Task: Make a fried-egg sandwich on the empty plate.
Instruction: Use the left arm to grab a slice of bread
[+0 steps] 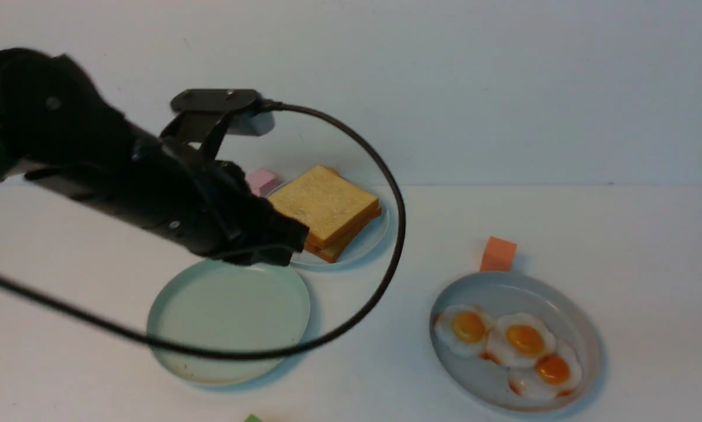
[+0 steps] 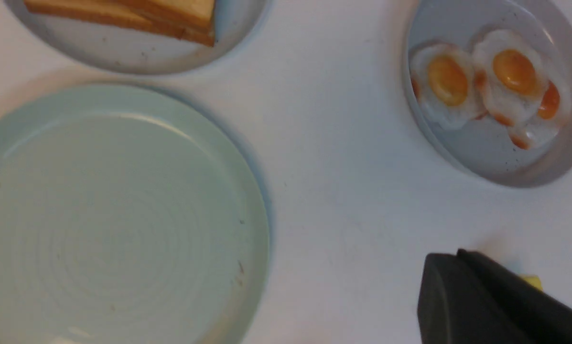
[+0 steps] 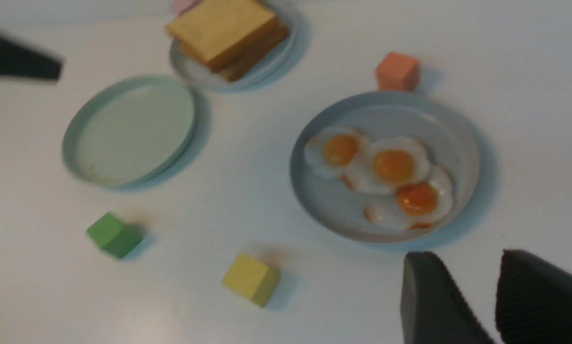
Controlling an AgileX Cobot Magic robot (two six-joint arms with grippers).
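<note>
The left gripper (image 1: pixel 286 237), at the end of the black arm reaching in from the left, hangs above the far rim of the round pale mint-green plate (image 1: pixel 221 310). In the left wrist view its fingers (image 2: pixel 458 296) show as one dark mass with no gap, pressed together on nothing. A black cable (image 1: pixel 386 170) loops from the wrist across this plate. The plate is bare apart from a few dark specks, with no sandwich on it.

Just beyond the plate, and to its right in the front view, is the smaller bluish-grey plate (image 1: pixel 368 243). It carries a stack of square golden-brown toast slices (image 1: pixel 327 205) with darker crusts. In the front view the gripper's tip overlaps the stack's near-left corner; whether they touch I cannot tell. A small pink cube (image 1: pixel 263 180) sits on the white table (image 1: pixel 650 264) just behind that plate.

The right gripper (image 3: pixel 465 260) shows only in its own wrist view, its two black fingers apart with table visible between them, holding nothing. Near it lies the wide grey-blue plate (image 3: pixel 467 143) with three white fried eggs with orange yolks (image 3: pixel 386 172) overlapping in a row. An orange cube (image 3: pixel 397 71) stands just past its far rim. A yellow cube (image 3: pixel 251 279) and a green cube (image 3: pixel 113 235) lie on the near side of the table, apart from every plate.
</note>
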